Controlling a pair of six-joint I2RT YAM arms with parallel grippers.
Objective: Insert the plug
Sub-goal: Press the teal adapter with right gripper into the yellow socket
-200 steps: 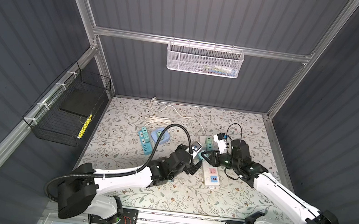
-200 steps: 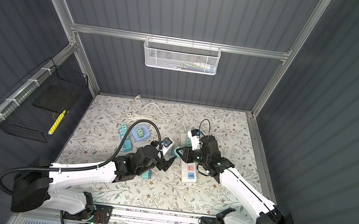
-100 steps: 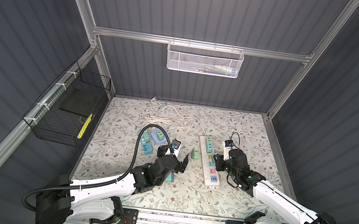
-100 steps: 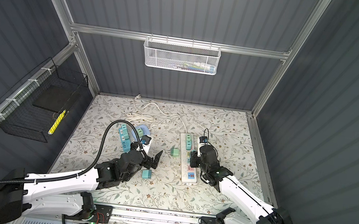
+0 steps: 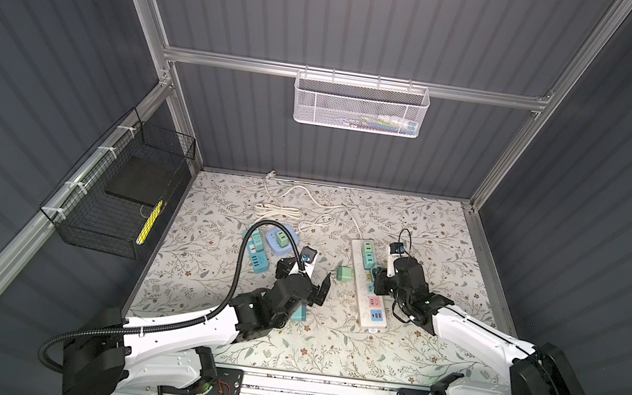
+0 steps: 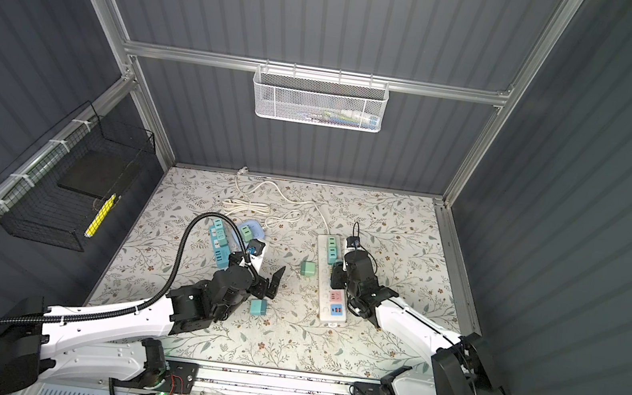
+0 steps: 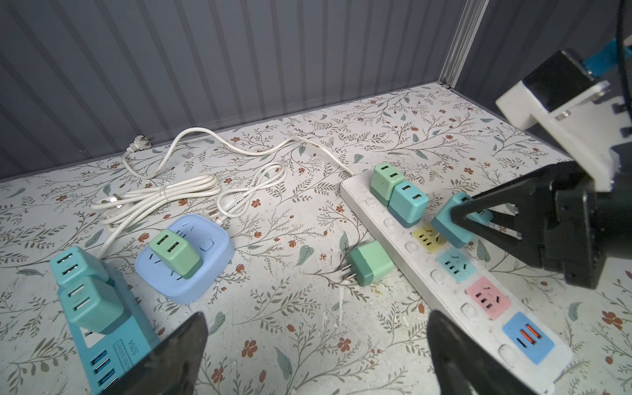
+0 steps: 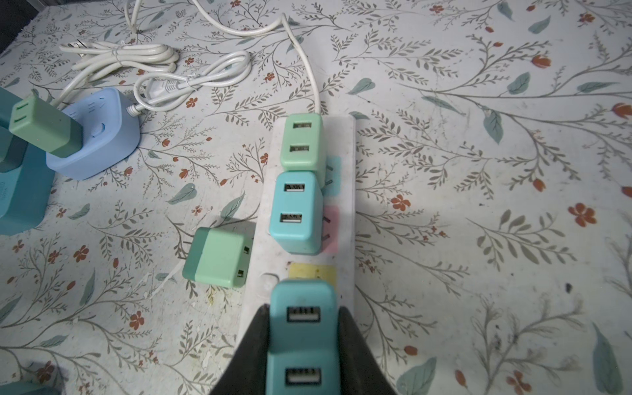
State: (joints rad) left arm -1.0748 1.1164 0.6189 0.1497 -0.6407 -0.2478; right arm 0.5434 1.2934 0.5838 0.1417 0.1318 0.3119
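A white power strip (image 5: 366, 298) (image 6: 328, 292) lies on the flowered mat, with coloured sockets along it. My right gripper (image 8: 303, 313) (image 5: 376, 277) is shut on a teal two-port plug (image 8: 302, 297) (image 7: 451, 227). The plug hangs tilted just over the strip's yellow socket (image 8: 313, 272) (image 7: 425, 236); its prongs are hidden. My left gripper (image 7: 318, 323) (image 5: 305, 279) (image 6: 257, 269) stands open and empty over bare mat left of the strip. A loose green plug (image 7: 371, 263) (image 8: 219, 261) (image 5: 345, 274) lies on its side beside the strip.
Two plugs (image 7: 386, 178) (image 7: 408, 203) sit in the strip's far sockets. A blue round socket block (image 7: 205, 273), a teal strip with plugs (image 7: 102, 328) and coiled white cords (image 7: 160, 198) lie to the left. Another teal plug (image 6: 258, 308) rests by my left arm.
My left gripper has pulled back leftward from the strip, still open; the green plug now lies beside the strip. My right gripper, still holding the teal plug, has come down toward the strip and moved to the right.
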